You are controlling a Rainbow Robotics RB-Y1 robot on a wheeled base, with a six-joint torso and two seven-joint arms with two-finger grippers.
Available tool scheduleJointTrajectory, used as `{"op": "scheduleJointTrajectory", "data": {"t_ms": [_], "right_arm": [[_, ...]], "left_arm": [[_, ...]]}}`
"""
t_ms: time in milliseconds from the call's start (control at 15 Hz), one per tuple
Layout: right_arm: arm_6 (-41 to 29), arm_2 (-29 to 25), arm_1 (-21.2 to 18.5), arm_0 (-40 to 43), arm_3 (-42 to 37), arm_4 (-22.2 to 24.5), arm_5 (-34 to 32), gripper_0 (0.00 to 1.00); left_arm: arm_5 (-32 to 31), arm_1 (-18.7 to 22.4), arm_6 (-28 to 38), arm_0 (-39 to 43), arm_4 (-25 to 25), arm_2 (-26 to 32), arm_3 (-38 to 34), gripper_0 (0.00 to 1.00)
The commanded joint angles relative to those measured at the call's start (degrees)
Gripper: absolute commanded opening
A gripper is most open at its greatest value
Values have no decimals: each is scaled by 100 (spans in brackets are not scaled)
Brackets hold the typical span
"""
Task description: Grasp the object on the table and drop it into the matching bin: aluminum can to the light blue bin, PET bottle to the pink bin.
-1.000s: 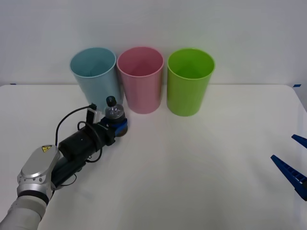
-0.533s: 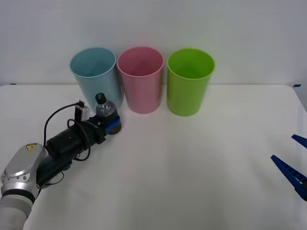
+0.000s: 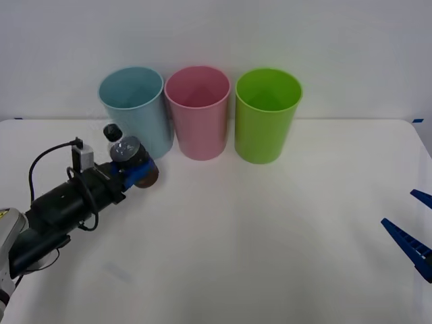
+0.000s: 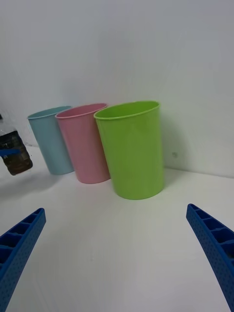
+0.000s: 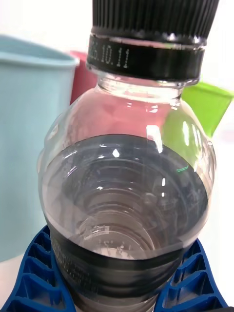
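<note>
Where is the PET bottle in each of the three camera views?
Front view: the PET bottle is held by the left gripper, in front of the light blue bin.
Right wrist view: bottle at the edge, beside that bin.
Left wrist view: bottle close up.
Shared landmark: the light blue bin.

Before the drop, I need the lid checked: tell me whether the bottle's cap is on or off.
On. The black screw cap sits on the neck of the PET bottle, which the left gripper holds beside the light blue bin.
</note>
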Motion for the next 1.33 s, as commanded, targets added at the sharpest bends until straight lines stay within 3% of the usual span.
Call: {"op": "scheduleJointTrajectory", "data": {"t_ms": [67,333,600,867,1333], "right_arm": [[0,0,0,0,0,0,0,100],[0,0,0,0,0,0,0,100],[0,0,0,0,0,0,0,100],[0,0,0,0,0,0,0,100],[0,0,0,0,0,0,0,100]], "left_arm": [[-2,106,475,408,152,145,-757,0],[16,159,1002,680,310,514,-1609,0],[77,150,1107,549,539,743,-1952,0],[868,150,1248,-102,504,751,-1978,0],[1932,344,1556,-928,539,92,-1978,0]]}}
